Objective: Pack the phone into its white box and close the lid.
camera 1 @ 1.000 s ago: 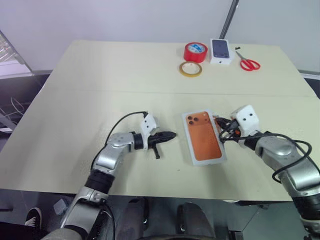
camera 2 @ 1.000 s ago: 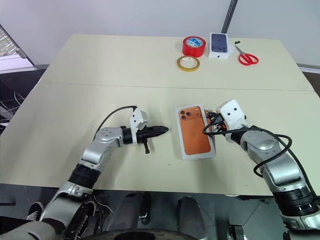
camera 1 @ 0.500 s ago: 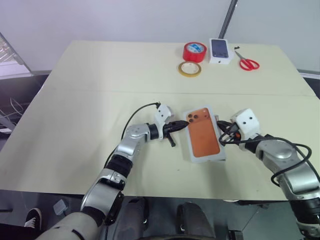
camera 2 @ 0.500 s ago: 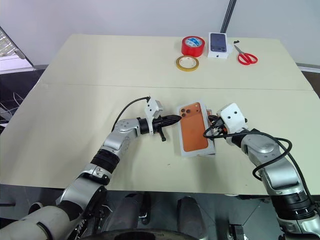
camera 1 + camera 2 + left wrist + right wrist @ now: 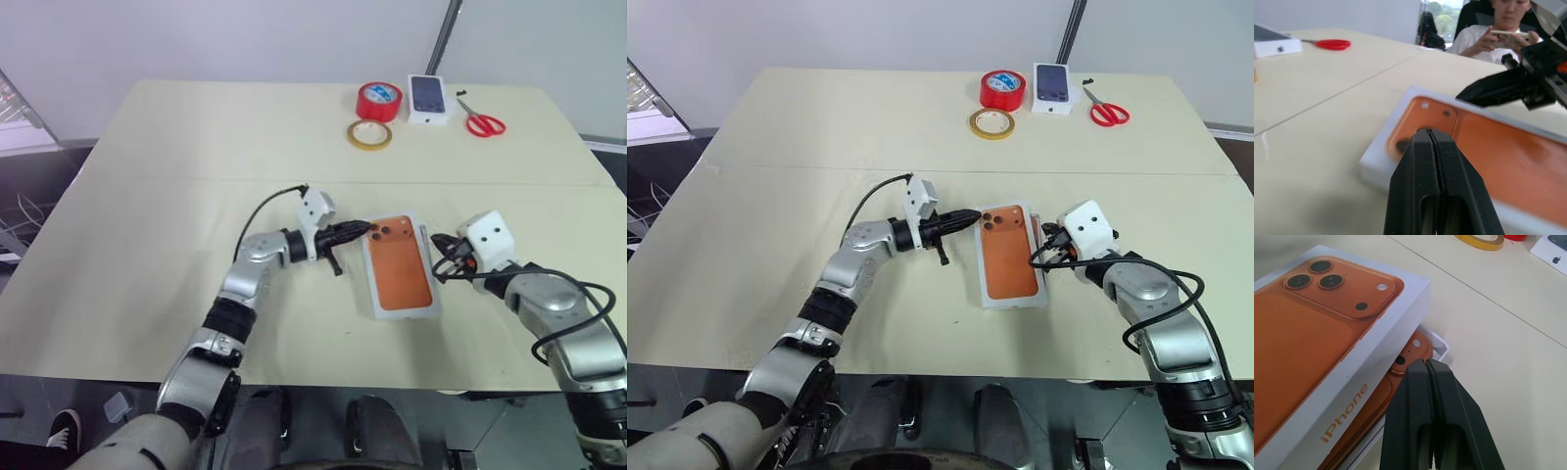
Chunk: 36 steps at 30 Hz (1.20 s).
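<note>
1 phone (image 5: 1400, 363) half hidden under lid (image 5: 1317, 333)

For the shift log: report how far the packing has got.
Done: the phone lies in the box, and the lid is laid over it. In hand: the lid sits askew, with a corner of box and phone showing. The shut left gripper is at its far corner, the shut right gripper beside it. Left: square the lid and press it down.
</note>
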### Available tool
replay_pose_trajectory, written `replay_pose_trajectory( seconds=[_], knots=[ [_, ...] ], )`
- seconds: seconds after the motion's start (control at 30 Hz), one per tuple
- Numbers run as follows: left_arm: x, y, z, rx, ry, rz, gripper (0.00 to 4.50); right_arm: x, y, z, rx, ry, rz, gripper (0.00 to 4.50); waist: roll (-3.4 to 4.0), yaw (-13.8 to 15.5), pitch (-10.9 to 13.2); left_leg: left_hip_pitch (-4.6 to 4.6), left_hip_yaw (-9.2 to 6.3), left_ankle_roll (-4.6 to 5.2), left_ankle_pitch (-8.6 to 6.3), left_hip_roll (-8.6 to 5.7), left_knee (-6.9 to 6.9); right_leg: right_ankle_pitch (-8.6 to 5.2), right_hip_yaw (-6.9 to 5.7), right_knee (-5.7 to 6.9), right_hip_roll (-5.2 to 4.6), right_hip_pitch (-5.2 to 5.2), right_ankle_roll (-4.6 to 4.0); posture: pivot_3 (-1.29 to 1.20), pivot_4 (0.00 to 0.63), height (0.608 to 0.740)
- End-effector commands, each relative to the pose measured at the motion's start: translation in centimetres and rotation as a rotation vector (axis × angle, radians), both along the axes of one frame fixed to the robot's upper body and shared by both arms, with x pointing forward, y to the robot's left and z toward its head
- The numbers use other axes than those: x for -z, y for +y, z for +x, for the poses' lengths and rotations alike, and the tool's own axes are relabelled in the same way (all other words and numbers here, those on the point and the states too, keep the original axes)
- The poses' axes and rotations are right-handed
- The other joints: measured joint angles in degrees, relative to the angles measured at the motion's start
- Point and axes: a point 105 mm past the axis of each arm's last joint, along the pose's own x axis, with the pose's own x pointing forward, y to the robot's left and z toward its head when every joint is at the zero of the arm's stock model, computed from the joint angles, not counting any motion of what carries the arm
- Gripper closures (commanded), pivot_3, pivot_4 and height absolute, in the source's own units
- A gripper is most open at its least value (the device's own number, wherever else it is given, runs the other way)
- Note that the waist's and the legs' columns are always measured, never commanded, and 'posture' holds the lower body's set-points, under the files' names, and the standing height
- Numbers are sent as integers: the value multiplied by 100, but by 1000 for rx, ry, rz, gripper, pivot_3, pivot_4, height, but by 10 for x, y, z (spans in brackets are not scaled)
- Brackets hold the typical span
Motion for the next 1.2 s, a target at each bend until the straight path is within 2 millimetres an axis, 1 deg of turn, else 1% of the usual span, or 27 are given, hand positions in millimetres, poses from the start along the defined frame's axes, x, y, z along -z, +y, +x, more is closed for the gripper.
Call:
replay_pose_trajectory(
  seconds=[0.03,0.1,0.17,0.23,0.37,0.4,0.43,0.5,0.6,0.77,0.83,0.9,1.0,1.1,1.2],
  knots=[
    [15,6,-11,16,46,47,4500,-20,0,2,-13,-75,-7,4441,0,7,0,0,0,0,0,0,0,0,0,0,0,0,0,0,150,728],
    [26,7,-14,13,59,86,4500,-18,0,2,-21,-69,-21,4441,0,13,0,1,0,0,0,0,0,0,0,0,0,1,0,0,150,728],
    [28,5,-15,7,68,77,4500,-17,0,2,-22,-63,-16,4441,0,33,0,-1,-1,0,0,-1,1,0,-1,0,-1,2,0,0,150,728],
    [25,-2,-12,-6,73,45,4500,-14,-1,2,-21,-51,-15,4441,0,31,0,2,-2,0,0,-5,3,0,-1,-2,-3,8,0,0,150,728],
    [17,-24,-6,-13,91,-16,4500,-10,1,0,-26,-36,-21,4441,-1,28,0,1,-2,0,0,-6,4,0,-2,-1,-4,8,0,0,150,728],
    [16,-28,-5,-13,70,-3,4500,-9,2,0,-28,-36,-21,4441,-2,19,1,1,-2,0,0,-6,4,0,-3,-1,-4,8,0,0,150,728],
    [17,-30,-5,-12,55,7,4500,-9,3,0,-29,-36,-21,4441,-1,13,1,1,-2,0,0,-6,4,0,-3,-1,-3,7,0,0,150,728],
    [18,-36,-6,6,79,-2,4500,-10,4,-1,-31,-36,-21,4441,-1,-1,0,2,-2,0,0,-3,2,0,-2,0,0,4,0,0,150,728],
    [14,-45,-5,23,69,-9,4500,-12,5,-1,-33,-39,-15,4441,0,7,0,2,-2,0,0,1,2,0,-2,1,3,1,0,0,150,728],
    [0,-51,-1,35,41,-32,4500,-10,1,-2,-19,-35,-32,4441,-1,24,0,0,-1,0,0,-3,4,0,-2,0,0,4,0,0,150,728],
    [-1,-53,-1,37,21,-21,4500,-7,-2,-2,-3,-28,-53,4441,-1,18,0,0,-2,0,0,-4,4,0,-2,0,0,3,0,0,150,728],
    [2,-54,-1,42,29,-13,4500,-4,-4,0,11,-24,-75,4441,0,11,0,0,-2,0,0,-2,4,0,-2,1,1,2,0,0,150,728],
    [7,-54,-3,53,50,-5,4500,1,-2,1,15,-10,-78,4441,0,10,0,1,-1,0,0,-2,3,0,-2,1,2,2,0,0,150,728],
    [15,-48,-4,33,55,16,4500,4,2,3,16,-7,-80,4441,0,9,0,1,-1,-1,1,-2,4,0,-2,1,1,2,0,0,150,728],
    [18,-43,-4,16,58,12,4500,2,7,4,6,-24,-64,4441,0,9,0,1,-1,-1,1,-2,3,0,-2,1,1,2,0,0,150,728]
  ],
)
